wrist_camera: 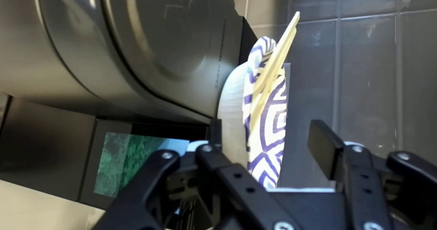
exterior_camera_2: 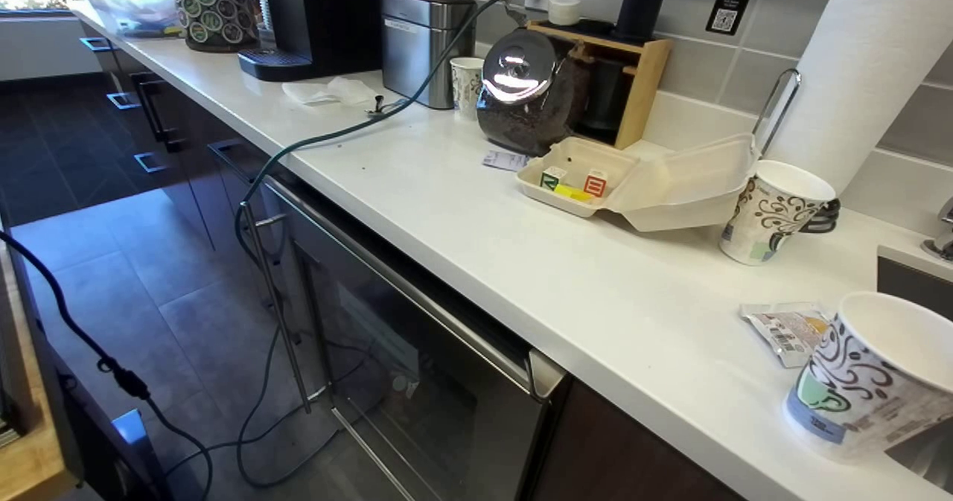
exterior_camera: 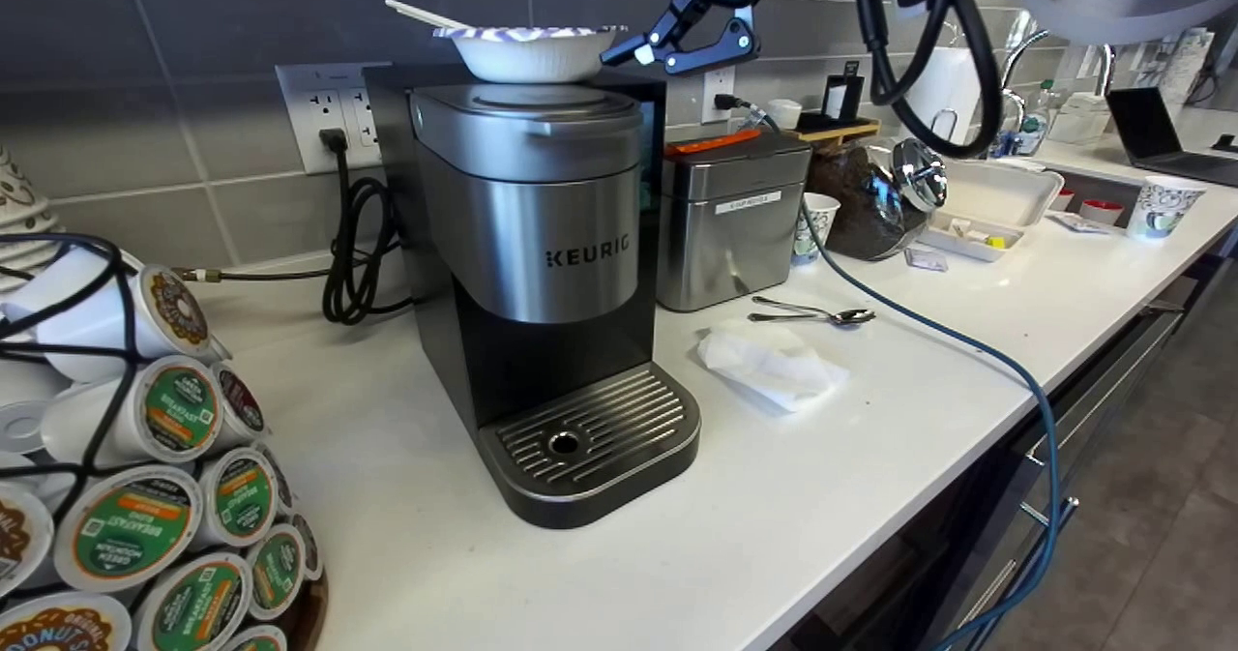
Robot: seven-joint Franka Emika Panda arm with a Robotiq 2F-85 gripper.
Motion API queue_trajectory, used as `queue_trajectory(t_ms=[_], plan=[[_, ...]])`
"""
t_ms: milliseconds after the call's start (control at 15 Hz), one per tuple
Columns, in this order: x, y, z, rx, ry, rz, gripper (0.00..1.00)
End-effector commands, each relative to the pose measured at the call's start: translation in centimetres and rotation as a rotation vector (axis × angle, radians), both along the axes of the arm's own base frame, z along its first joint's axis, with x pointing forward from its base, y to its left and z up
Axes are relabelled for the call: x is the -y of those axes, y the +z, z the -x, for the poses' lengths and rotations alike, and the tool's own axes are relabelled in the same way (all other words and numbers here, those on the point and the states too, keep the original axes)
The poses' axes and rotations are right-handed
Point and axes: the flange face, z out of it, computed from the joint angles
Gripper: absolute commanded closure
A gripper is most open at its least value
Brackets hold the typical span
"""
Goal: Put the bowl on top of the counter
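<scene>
The bowl (exterior_camera: 530, 59) — atop the coffee maker (exterior_camera: 542, 235) (chopsticks (wrist_camera: 272, 67) leaning in it) — lies just ahead of the wide-spread, empty fingers (wrist_camera: 326, 149), rim between them.

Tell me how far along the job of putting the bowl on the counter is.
Done: the gripper looks positioned near the bowl, its jaws apart.
In hand: apparently the grasp; nothing is held, and whether a fingertip touches the bowl is unclear.
Left: grip the bowl, lift it off the coffee maker and set it on the counter.
</scene>
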Motion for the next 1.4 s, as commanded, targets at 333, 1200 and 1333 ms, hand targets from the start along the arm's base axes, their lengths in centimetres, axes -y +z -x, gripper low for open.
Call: queue_trajectory(t_ms=[333,1200,1333], plan=[[-0.8,-0.9,-2.1,0.045,-0.03,0.044,0.94],[20.5,-5.4,-1.0,-0.076,-0.33,0.2,0.99],[25.9,-7.9,-0.8,-0.131,-0.427,0.227,0.99]])
